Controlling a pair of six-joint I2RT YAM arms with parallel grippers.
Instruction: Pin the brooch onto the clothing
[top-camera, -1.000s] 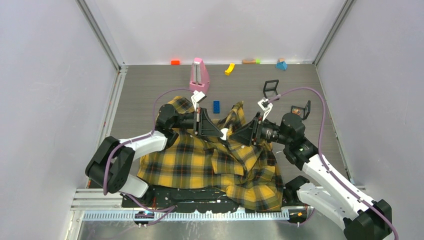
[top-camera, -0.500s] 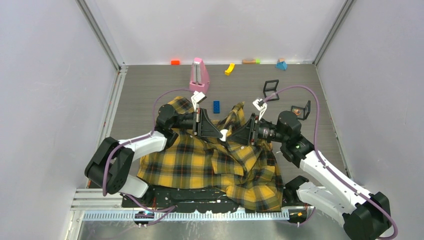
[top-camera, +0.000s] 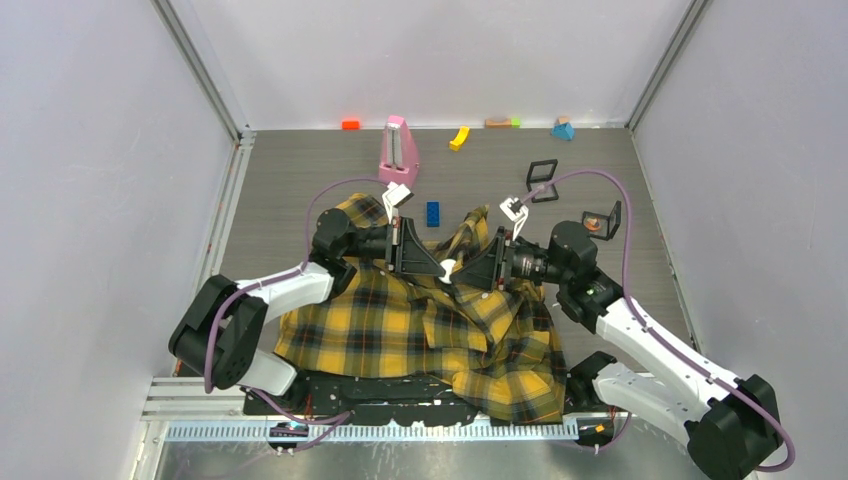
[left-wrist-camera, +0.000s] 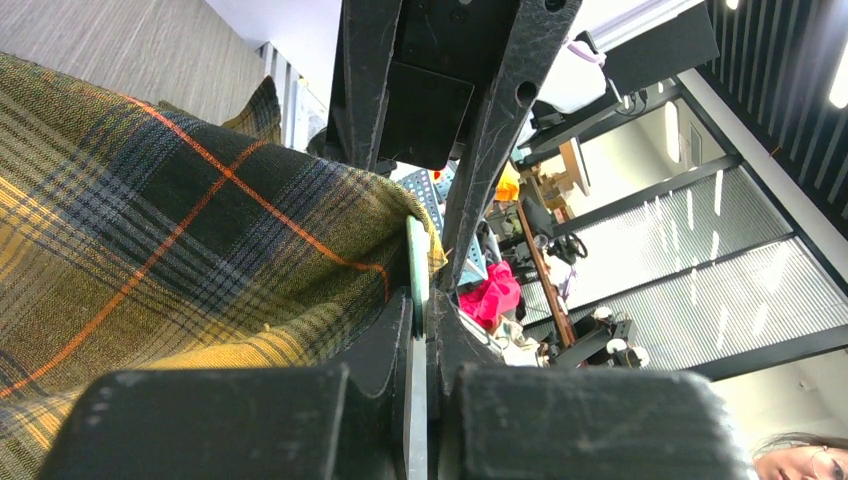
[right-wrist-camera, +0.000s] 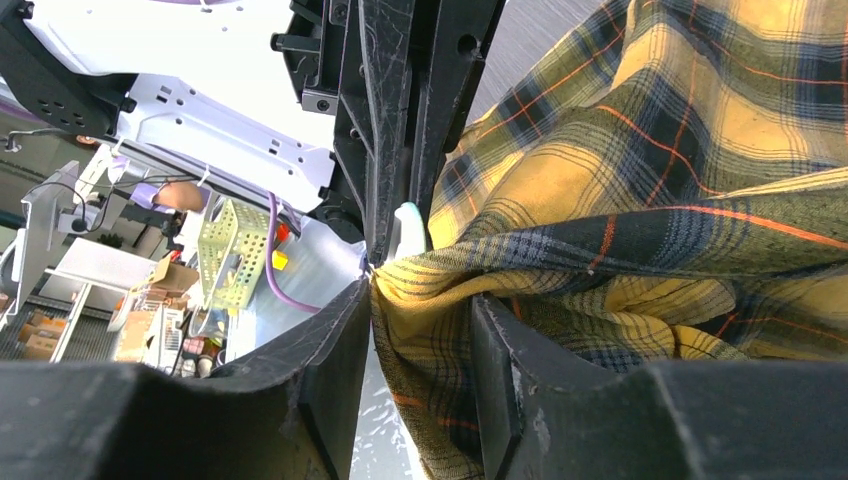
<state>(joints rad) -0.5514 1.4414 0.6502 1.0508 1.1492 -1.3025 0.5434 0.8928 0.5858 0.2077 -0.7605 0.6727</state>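
The clothing (top-camera: 420, 325), a yellow-and-black plaid shirt, lies crumpled on the table's near half. Both grippers meet over its raised middle. My left gripper (top-camera: 441, 267) is shut on the brooch (top-camera: 448, 265), a thin pale-green disc. The left wrist view shows the brooch (left-wrist-camera: 418, 262) edge-on between the pads of the left gripper (left-wrist-camera: 420, 305), pressed against plaid cloth (left-wrist-camera: 150, 230). My right gripper (top-camera: 468, 277) faces it from the right. In the right wrist view the right gripper (right-wrist-camera: 420, 300) is still part open round a thick fold of the shirt (right-wrist-camera: 650, 150). The brooch (right-wrist-camera: 408, 226) shows just beyond the fold.
A pink wedge-shaped object (top-camera: 399, 150) and a blue brick (top-camera: 433, 212) sit behind the shirt. Two black square frames (top-camera: 541, 174) (top-camera: 601, 219) stand at the right rear. Small coloured blocks (top-camera: 459, 137) line the back wall. Grey walls close in both sides.
The right arm has slid left toward the left gripper, and its jaws have narrowed around the shirt fold. The left arm and the brooch have held still.
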